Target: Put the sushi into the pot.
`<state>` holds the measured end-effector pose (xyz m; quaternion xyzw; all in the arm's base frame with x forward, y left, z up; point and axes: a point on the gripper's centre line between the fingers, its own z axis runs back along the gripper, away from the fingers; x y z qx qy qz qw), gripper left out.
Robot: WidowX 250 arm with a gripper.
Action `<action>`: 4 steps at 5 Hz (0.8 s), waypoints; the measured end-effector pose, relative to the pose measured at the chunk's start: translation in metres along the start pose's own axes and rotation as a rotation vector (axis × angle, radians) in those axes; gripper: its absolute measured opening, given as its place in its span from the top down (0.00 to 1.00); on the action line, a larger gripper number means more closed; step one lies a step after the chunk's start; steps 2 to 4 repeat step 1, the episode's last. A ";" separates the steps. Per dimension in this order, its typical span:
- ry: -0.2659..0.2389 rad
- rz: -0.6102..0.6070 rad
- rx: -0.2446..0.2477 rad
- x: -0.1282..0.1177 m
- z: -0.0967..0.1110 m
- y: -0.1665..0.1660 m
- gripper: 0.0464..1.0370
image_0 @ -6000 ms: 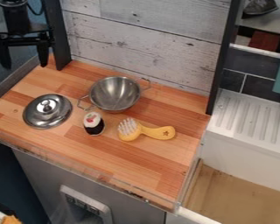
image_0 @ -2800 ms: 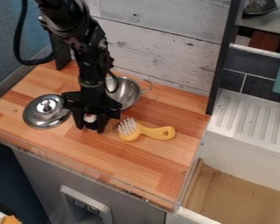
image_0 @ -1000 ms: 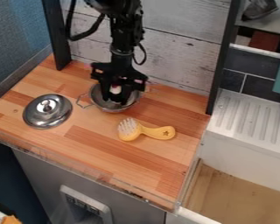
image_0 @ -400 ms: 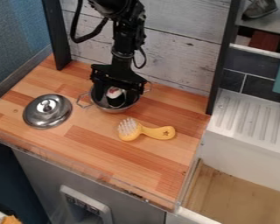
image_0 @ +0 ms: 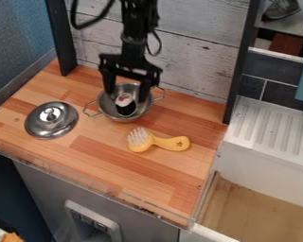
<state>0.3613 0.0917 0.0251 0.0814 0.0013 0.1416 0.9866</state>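
My gripper (image_0: 126, 96) hangs over the back part of the metal pot, its two fingers spread wide apart with nothing held between them. The sushi (image_0: 125, 104), black with a white and red top, lies inside the pot, a little below the fingertips. The silver pot (image_0: 107, 108) stands on the wooden counter near the back wall, its wire handles sticking out at left and right.
A silver lid (image_0: 51, 120) lies on the counter (image_0: 110, 163) left of the pot. In front of the pot and to its right is a yellow brush (image_0: 158, 141). A white sink (image_0: 268, 142) adjoins on the right, and a plank wall (image_0: 185, 47) rises behind.
The sushi went from the counter, between my gripper's fingers, into the pot. My gripper has since opened, let go of it and moved up slightly.
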 end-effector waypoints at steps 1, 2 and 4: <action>-0.044 0.026 -0.015 -0.001 0.022 0.015 0.04; -0.044 0.026 -0.015 -0.001 0.022 0.015 0.04; -0.044 0.026 -0.015 -0.001 0.022 0.015 0.04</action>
